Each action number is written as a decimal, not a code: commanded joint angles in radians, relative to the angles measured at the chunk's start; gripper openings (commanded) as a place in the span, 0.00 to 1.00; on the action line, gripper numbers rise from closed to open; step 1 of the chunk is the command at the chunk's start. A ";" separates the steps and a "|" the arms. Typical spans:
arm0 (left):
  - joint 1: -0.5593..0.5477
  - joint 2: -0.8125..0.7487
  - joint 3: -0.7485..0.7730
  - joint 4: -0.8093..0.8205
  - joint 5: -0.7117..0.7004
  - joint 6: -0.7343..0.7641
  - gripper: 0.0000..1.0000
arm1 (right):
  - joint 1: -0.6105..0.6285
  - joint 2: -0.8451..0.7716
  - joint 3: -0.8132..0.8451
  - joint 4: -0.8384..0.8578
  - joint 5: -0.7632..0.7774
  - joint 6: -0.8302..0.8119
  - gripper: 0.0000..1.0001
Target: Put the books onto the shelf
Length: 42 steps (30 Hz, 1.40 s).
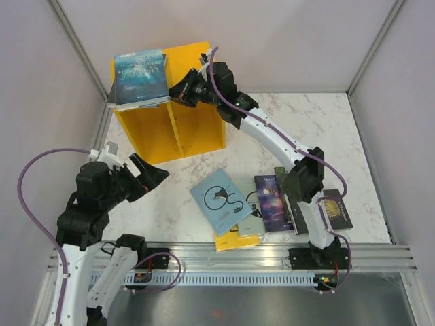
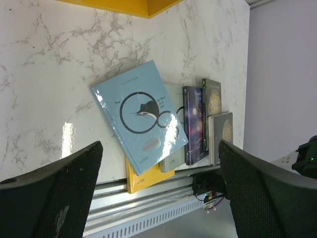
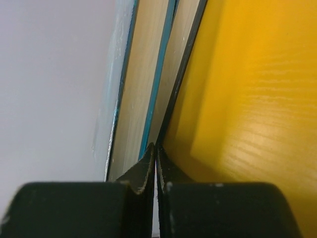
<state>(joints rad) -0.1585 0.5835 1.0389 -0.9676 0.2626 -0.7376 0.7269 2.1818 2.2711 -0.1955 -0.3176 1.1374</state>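
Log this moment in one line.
right hand: shut, tips at stacked books atop shelf | left hand: open, facing light blue book on table

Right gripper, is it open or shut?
Shut. The right gripper has its tips pressed together, nothing between, beside the blue books atop the yellow shelf.

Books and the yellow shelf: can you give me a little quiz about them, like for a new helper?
1. True or false: the left gripper is open and empty.
2. Where do the dark blue books lie on the shelf? A inside, B on top, C beside.
3. What colour is the book peeking out under the light blue book?
Key: 1 true; 2 B; 3 yellow.
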 commanded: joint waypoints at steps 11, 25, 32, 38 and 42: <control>0.002 0.010 0.013 0.001 -0.013 0.035 1.00 | 0.014 0.009 0.126 -0.148 0.103 -0.079 0.00; 0.002 0.010 0.001 0.001 -0.013 0.035 1.00 | -0.024 -0.117 0.028 -0.259 0.204 -0.173 0.00; 0.002 0.001 -0.013 0.001 -0.013 0.035 1.00 | 0.011 -0.158 0.030 -0.254 0.189 -0.162 0.00; 0.002 -0.005 -0.022 0.001 -0.013 0.035 1.00 | 0.051 -0.149 0.062 -0.242 0.176 -0.137 0.00; 0.002 -0.005 -0.020 0.001 -0.013 0.035 1.00 | 0.072 -0.122 0.093 -0.237 0.164 -0.120 0.00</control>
<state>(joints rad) -0.1585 0.5861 1.0210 -0.9703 0.2626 -0.7376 0.7849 2.0731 2.3032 -0.4538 -0.1345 0.9993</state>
